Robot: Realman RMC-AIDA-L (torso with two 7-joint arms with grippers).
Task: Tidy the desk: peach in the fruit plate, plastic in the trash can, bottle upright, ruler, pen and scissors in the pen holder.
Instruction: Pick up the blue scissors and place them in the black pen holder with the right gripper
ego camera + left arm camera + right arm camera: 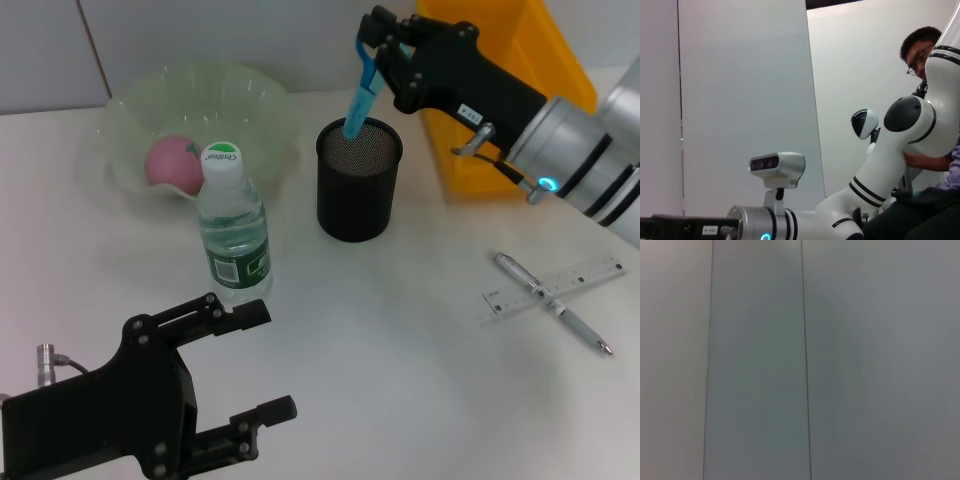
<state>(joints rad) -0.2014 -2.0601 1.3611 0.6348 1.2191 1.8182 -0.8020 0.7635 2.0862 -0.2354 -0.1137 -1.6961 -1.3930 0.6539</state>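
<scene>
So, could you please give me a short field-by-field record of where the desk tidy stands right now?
right hand: above the pen holder, shut on the scissors
scissors: blue handles, tips down at the mouth of the pen holder
left hand: open, raised at the near edge, holding nothing
peach: in the fruit plate
bottle: upright beside the plate
pen: lying across the ruler on the desk
trash can: yellow, behind the right arm

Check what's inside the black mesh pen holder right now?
Blue-handled scissors hang tip-down at the mouth of the black mesh pen holder, gripped by the right gripper. Their lower part is in plain view; anything inside can't be seen.
</scene>
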